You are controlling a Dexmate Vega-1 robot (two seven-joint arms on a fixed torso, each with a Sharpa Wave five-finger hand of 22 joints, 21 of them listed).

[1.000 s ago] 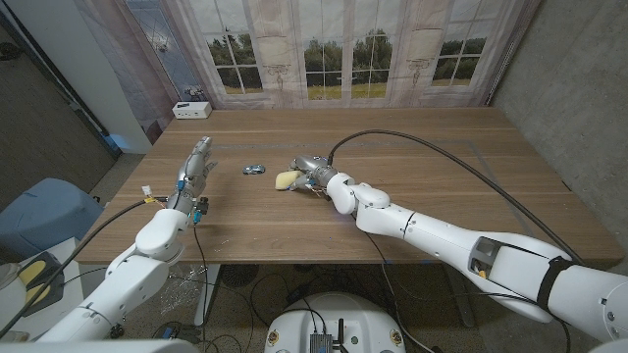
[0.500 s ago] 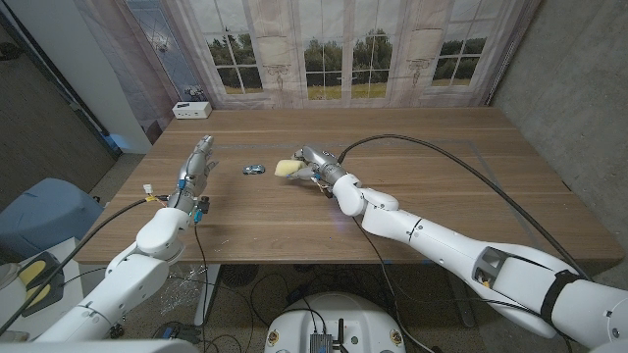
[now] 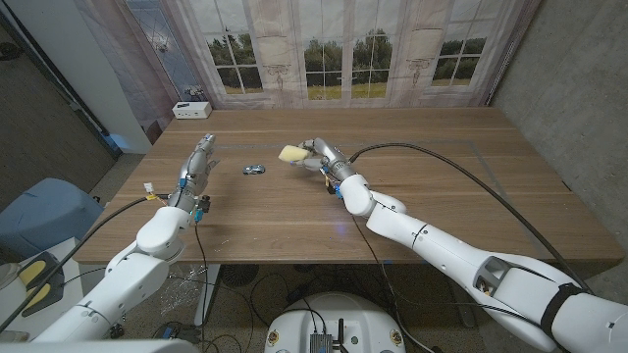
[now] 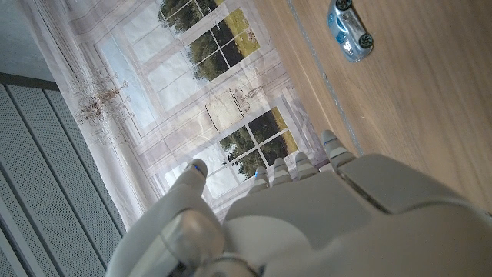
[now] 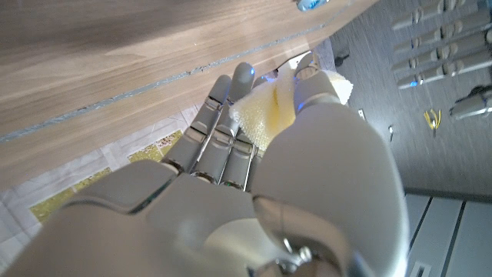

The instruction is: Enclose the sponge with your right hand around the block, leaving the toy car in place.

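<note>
Both hands showed over the wooden table (image 3: 442, 206). No writing could be read, and no container held anything. The right hand (image 3: 316, 155) gripped the yellow sponge (image 3: 291, 152), pinched between thumb and nearly straight fingers (image 5: 223, 127), raised and farther from the robot than a second before. The toy car (image 3: 254, 170) had stayed put, just beside it. The left hand (image 3: 196, 162) held nothing, fingers extended.
</note>
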